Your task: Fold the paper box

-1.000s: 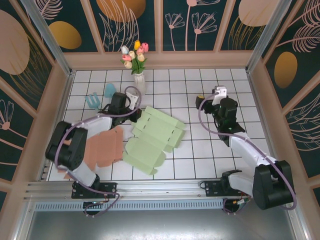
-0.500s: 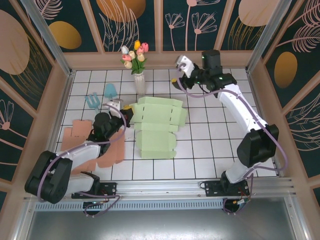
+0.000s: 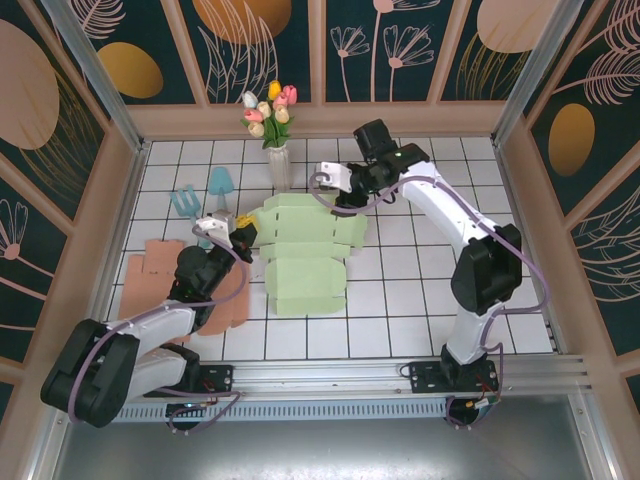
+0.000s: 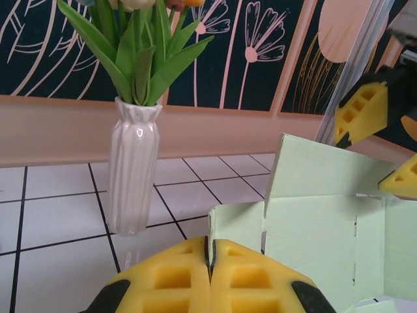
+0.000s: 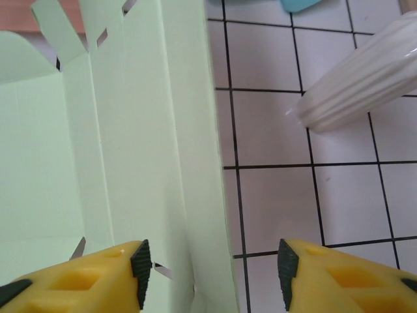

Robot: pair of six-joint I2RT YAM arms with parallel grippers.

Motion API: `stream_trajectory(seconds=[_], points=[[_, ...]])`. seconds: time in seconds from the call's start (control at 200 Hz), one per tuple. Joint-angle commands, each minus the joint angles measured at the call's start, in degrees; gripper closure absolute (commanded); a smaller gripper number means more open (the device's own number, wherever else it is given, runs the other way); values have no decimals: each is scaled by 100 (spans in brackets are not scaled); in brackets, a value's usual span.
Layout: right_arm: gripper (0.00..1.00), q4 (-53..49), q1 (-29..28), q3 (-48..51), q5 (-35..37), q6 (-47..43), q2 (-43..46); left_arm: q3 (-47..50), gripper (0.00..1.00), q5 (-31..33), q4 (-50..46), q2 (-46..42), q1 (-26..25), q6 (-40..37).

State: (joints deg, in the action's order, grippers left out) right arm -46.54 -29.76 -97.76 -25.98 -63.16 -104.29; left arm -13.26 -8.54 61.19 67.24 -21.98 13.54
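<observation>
You've barely begun: the pale green die-cut paper box (image 3: 305, 255) lies mostly flat midway between the white tiled table's (image 3: 400, 320) near and far edges, one far flap lifted. The right gripper (image 5: 212, 261) has its fingers apart astride that flap's edge. The left gripper (image 4: 210, 261) is pressed together.

Paper box (image 3: 310, 262) on the table (image 3: 420, 300), vase (image 3: 279, 168) behind it, flat sheets (image 3: 155, 262) left

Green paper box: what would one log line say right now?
green paper box: mostly flat, one flap raised | left gripper: shut beside its edge | right gripper: open, straddling flap edge
</observation>
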Motion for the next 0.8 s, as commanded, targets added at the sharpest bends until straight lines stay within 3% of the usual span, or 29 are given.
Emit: stream_trajectory(seconds=[0.0, 0.135, 0.796], points=[[48, -330, -117, -348, 358, -232, -173, 101, 100, -126, 497, 124, -30, -99], [57, -555, -127, -681, 428, -222, -367, 124, 100, -69, 543, 209, -34, -115], [75, -577, -259, -553, 638, -241, -463, 165, 100, -53, 521, 79, -27, -108]])
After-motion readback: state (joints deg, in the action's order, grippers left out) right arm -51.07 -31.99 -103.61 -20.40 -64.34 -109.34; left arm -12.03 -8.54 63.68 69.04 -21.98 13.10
